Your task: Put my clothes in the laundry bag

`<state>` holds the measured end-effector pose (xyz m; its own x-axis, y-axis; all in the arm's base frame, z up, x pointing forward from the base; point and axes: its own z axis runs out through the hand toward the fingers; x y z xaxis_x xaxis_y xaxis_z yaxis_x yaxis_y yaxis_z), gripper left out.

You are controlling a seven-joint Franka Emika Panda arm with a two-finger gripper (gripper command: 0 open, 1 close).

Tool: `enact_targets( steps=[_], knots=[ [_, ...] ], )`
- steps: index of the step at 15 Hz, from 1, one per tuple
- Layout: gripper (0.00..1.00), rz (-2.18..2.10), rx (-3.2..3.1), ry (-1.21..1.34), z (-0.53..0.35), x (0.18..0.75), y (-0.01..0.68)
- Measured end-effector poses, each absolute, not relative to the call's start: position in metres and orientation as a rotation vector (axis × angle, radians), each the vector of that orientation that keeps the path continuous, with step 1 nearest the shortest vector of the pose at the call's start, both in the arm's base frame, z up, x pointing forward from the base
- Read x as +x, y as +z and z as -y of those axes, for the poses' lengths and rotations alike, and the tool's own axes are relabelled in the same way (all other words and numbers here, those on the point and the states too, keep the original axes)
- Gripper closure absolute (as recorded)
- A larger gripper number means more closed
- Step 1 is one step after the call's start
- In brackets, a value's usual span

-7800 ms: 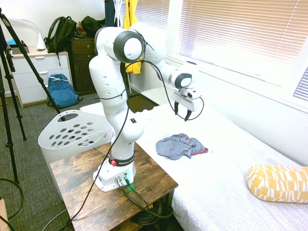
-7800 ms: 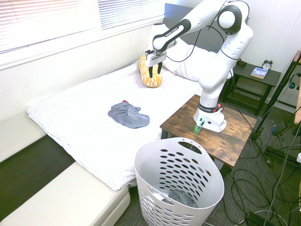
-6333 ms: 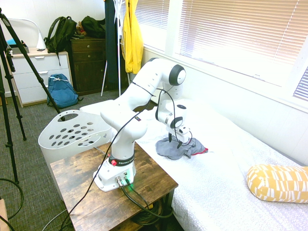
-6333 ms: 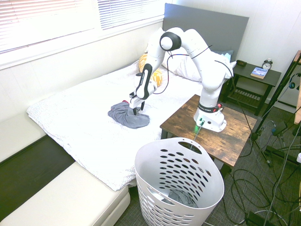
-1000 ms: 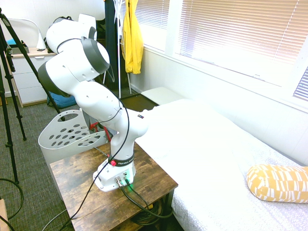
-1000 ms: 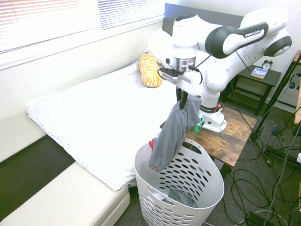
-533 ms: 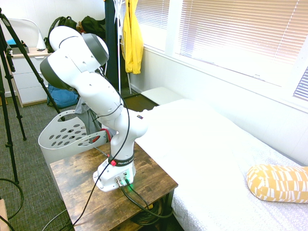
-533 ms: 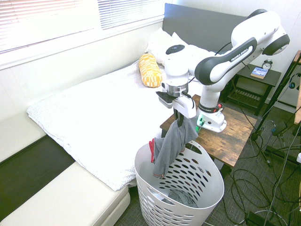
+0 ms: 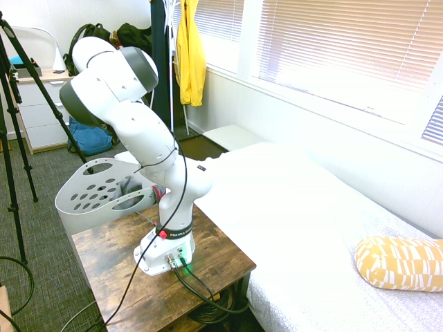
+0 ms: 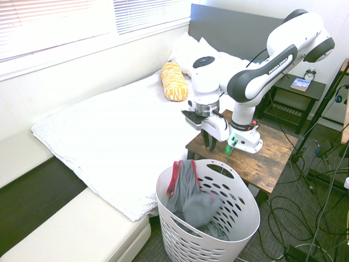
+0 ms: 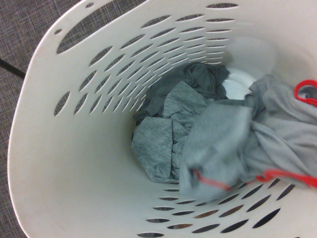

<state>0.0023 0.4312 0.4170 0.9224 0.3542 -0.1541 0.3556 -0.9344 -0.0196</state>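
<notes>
now the clothes have dropped into the laundry bag.

the clothes (image 10: 188, 191), grey-blue with red edging, lie slumped against the inner wall of the laundry bag (image 10: 240, 234) in the lower middle of the second exterior frame, one fold draped near the rim, over darker grey fabric at the bottom. half a second earlier they hung from the claw (image 10: 209, 143); now it hovers empty just above the rim, jaws parted. judged from this, the drop is done; only a retreat remains. the bed (image 10: 109, 142) at left lies bare.
</notes>
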Motion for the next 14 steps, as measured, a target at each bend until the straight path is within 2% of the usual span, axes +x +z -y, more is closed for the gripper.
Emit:
enact_targets(
  steps=[4, 10, 14],
  knots=[
    [0.00, -0.494, 3.110, -0.194, -0.431, 0.035, 0.420],
    [0.00, -0.040, 3.167, -0.001, -0.361, 0.206, 0.434],
    [0.00, 0.355, 3.135, 0.067, -0.257, 0.317, 0.411]
  ],
)
